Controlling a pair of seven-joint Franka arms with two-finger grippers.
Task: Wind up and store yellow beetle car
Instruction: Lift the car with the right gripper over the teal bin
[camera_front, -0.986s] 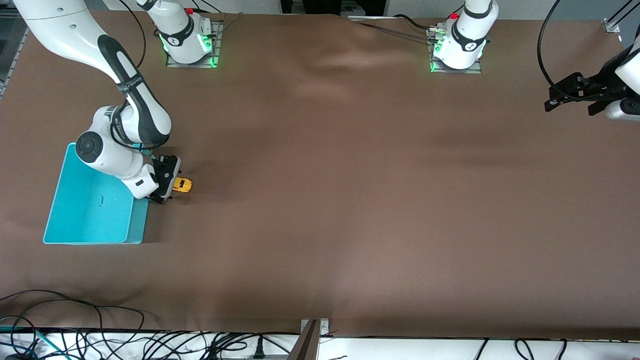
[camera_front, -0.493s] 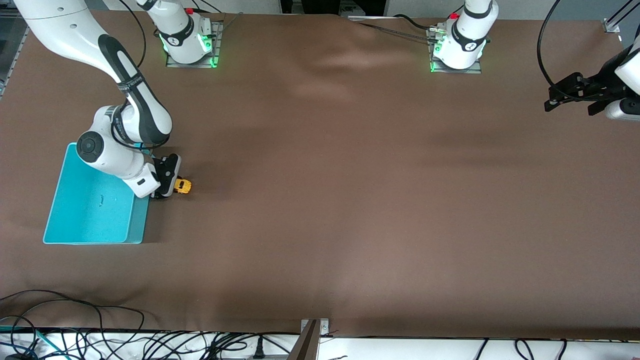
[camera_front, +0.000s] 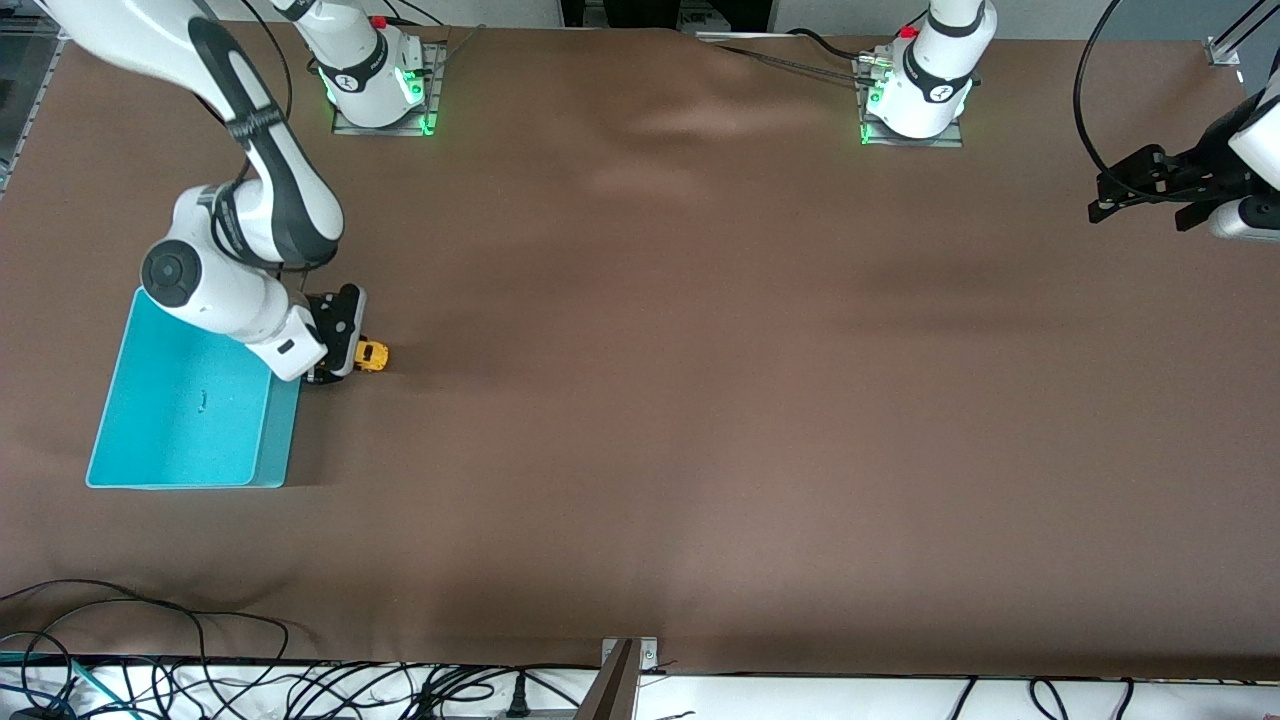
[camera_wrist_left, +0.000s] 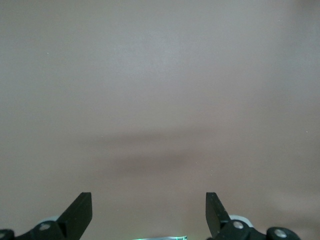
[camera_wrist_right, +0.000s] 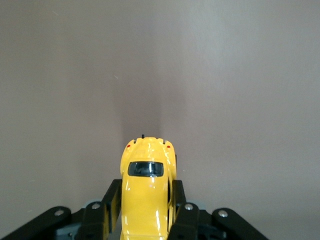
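Since a second ago the right arm has drawn up and back a little, and the tiny yellow toy beetle car (camera_front: 371, 355) has gone with it, shifting slightly higher in the front view. The right gripper (camera_front: 340, 362), in the middle-left of that view, has also closed: its two black fingers (camera_wrist_right: 111, 202) now pinch the car's glossy rounded body from both sides, as the right wrist view shows plainly, with the car's dark window (camera_wrist_right: 145, 168) and its end poking out ahead of the jaws.

The car hangs just beside the rim of the shallow turquoise plastic bin (camera_front: 190, 410), toward the right arm's end of the brown cloth-covered table (camera_front: 700, 400). Its wheels have lifted clear of the cloth.

The grasp looks made, so I judge the car is now in hand, either to be dragged along the cloth for winding or carried over the bin.

The left gripper (camera_wrist_left: 149, 212) waits over bare cloth at the right edge of the front view, its fingers spread wide and holding nothing.
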